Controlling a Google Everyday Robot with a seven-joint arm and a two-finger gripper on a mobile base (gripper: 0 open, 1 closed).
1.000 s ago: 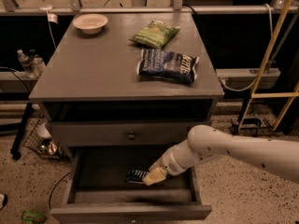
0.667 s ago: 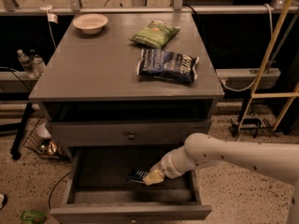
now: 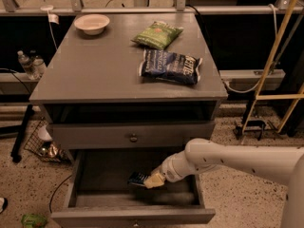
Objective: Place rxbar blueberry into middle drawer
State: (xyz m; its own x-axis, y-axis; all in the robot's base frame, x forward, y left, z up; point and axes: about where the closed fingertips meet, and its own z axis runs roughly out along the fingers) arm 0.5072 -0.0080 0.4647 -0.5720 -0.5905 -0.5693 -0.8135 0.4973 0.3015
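Observation:
The middle drawer [image 3: 78, 179] of the grey cabinet stands pulled open at the bottom of the camera view. My gripper [image 3: 151, 179] reaches into it from the right, low over the drawer floor near its middle. The rxbar blueberry [image 3: 137, 177], a small dark blue wrapper, sticks out to the left of the pale fingertips and is being let go by them. My white arm [image 3: 228, 158] crosses over the drawer's right wall. The wrapper's underside and whether it touches the drawer floor are hidden.
On the cabinet top lie a dark blue chip bag [image 3: 170, 66], a green chip bag [image 3: 157, 34] and a white bowl [image 3: 92, 23]. A shut knobbed drawer front [image 3: 133, 137] sits just above the open drawer. A yellow ladder [image 3: 278, 61] stands right; a wire basket [image 3: 45, 146] sits left.
My gripper with the bar has shifted slightly left and deeper into the open drawer. Nothing on the cabinet top has moved.

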